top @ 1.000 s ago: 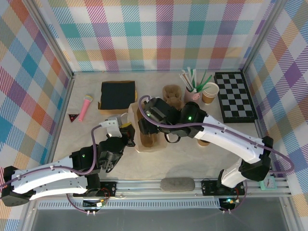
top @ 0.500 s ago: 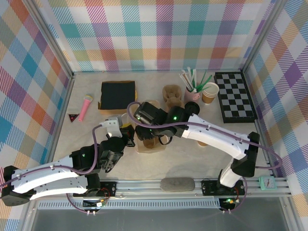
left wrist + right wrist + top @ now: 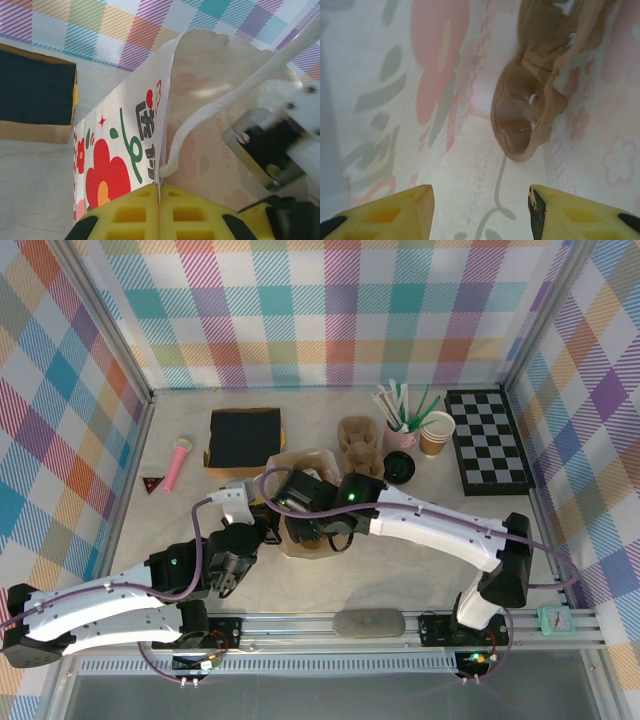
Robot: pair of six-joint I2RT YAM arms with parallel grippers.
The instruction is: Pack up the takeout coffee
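Note:
A white paper bag (image 3: pixel 300 462) with red flower print (image 3: pixel 112 170) stands open at mid-table. My left gripper (image 3: pixel 263 513) is shut on the bag's near-left rim, yellow pads (image 3: pixel 132 215) pinching the paper edge. My right gripper (image 3: pixel 308 520) reaches down inside the bag, open, nothing between its fingertips (image 3: pixel 480 200). A brown pulp cup carrier (image 3: pixel 527 112) lies deeper in the bag, ahead of the fingers and apart from them. A round black lid (image 3: pixel 398 468) sits on the table right of the bag; whether a cup is under it I cannot tell. An open kraft cup (image 3: pixel 436 432), white inside, stands farther right.
A second pulp carrier (image 3: pixel 358 438) lies behind the bag. A pink cup of straws (image 3: pixel 399 430) and a checkerboard (image 3: pixel 488 440) are at back right. A black-topped box (image 3: pixel 245 435), a pink toy microphone (image 3: pixel 178 462) and a small red triangle (image 3: pixel 152 481) sit at left.
My right arm has moved and its gripper has gone down into the bag, uncovering the black lid. The left gripper has kept its hold on the bag rim.

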